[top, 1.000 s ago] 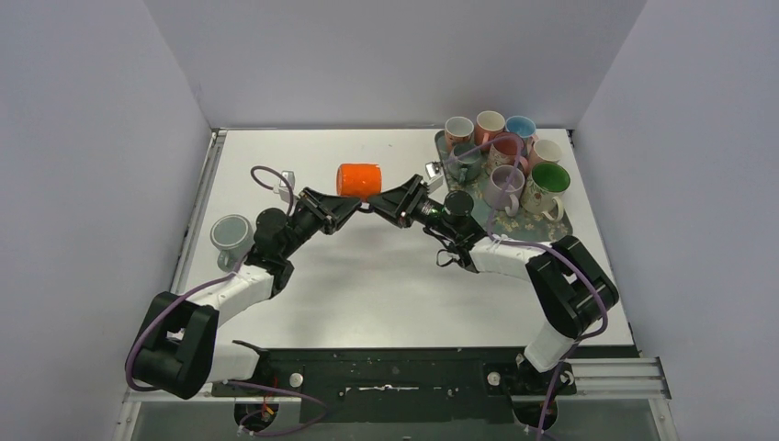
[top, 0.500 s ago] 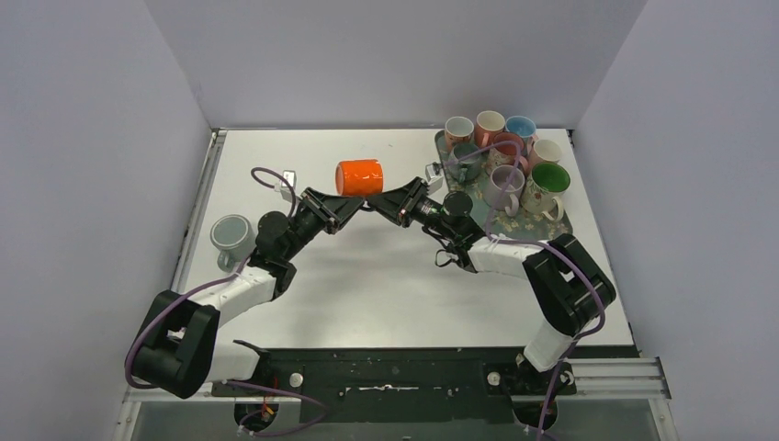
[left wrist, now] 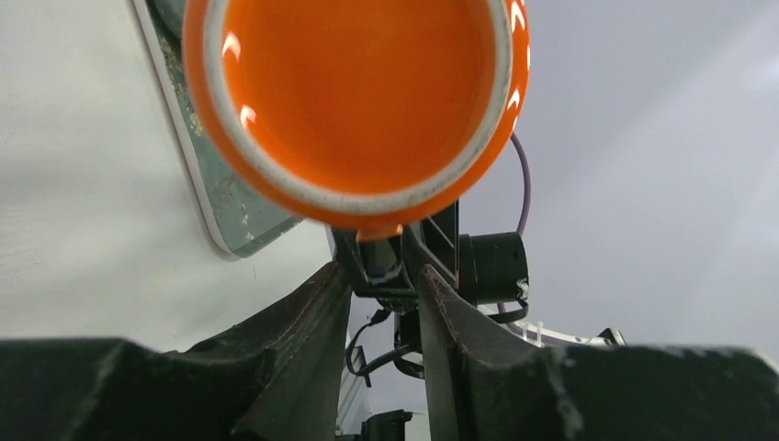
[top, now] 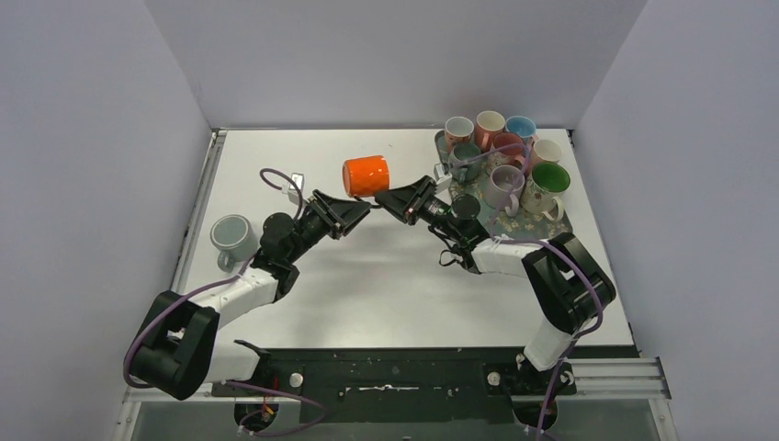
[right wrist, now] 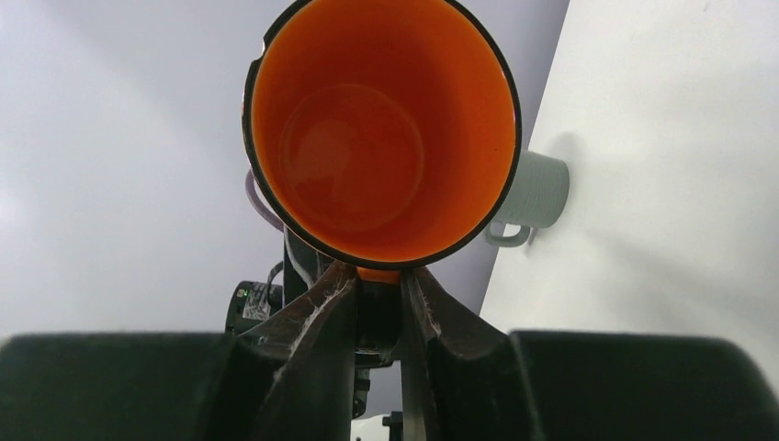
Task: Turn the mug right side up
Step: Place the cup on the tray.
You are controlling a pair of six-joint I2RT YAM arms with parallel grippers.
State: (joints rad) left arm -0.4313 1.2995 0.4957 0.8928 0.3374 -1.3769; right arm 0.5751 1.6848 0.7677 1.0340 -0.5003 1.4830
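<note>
The orange mug (top: 366,175) hangs in the air on its side above the table's middle. Its base (left wrist: 358,101) faces my left wrist camera and its open mouth (right wrist: 381,129) faces the right one. My right gripper (top: 386,197) comes in from the right. Its tips (right wrist: 377,274) are shut on the mug's orange handle just under the rim. My left gripper (top: 364,207) sits below the mug from the left. Its fingers (left wrist: 381,271) stand slightly open, with the handle stub above their tips and the right gripper's black tip showing in the gap.
A grey mug (top: 230,235) stands upright near the table's left edge, also visible as the grey mug (right wrist: 537,193) in the right wrist view. A tray (top: 554,226) at the back right holds several upright mugs, among them a green-lined one (top: 549,177).
The right gripper has closed on the mug's handle. The left gripper's jaws have parted a little. The mug and both grippers have shifted slightly right, and the mug has tilted.
</note>
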